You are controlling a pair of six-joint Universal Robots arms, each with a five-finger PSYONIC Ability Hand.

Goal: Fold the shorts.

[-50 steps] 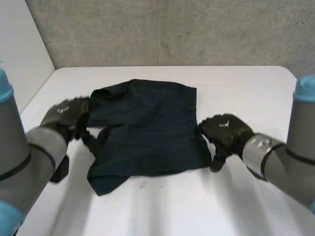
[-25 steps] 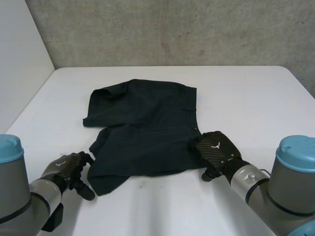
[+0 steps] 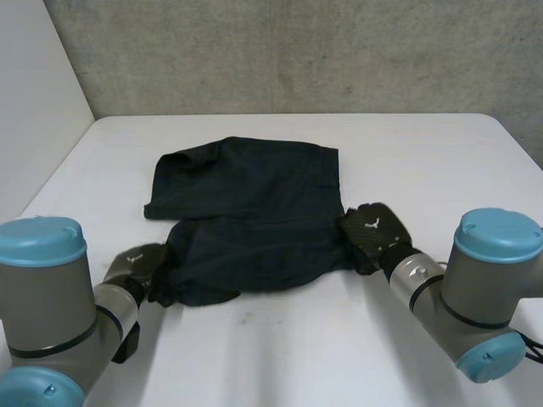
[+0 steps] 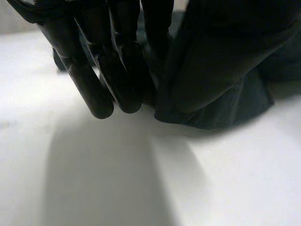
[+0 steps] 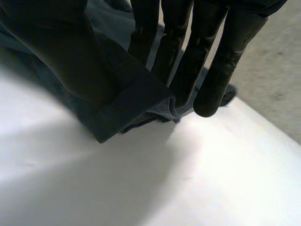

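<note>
Dark navy shorts (image 3: 250,216) lie spread in the middle of the white table (image 3: 424,170). My left hand (image 3: 140,264) is at their near left corner, and the left wrist view has its fingers (image 4: 117,80) and thumb pinching the cloth's edge (image 4: 221,113). My right hand (image 3: 373,233) is at the near right corner. There the fingers (image 5: 207,70) and thumb (image 5: 51,52) pinch a folded hem (image 5: 136,103) just above the table. The near edge is drawn up and bunched between the two hands.
A grey concrete wall (image 3: 297,51) stands behind the table. A white panel (image 3: 34,102) closes off the left side. Bare table surface lies in front of the shorts and to their right.
Both hands have closed on the near corners of the shorts. The near edge has pulled back from the front and bunched up; the left hand moved in to the cloth.
</note>
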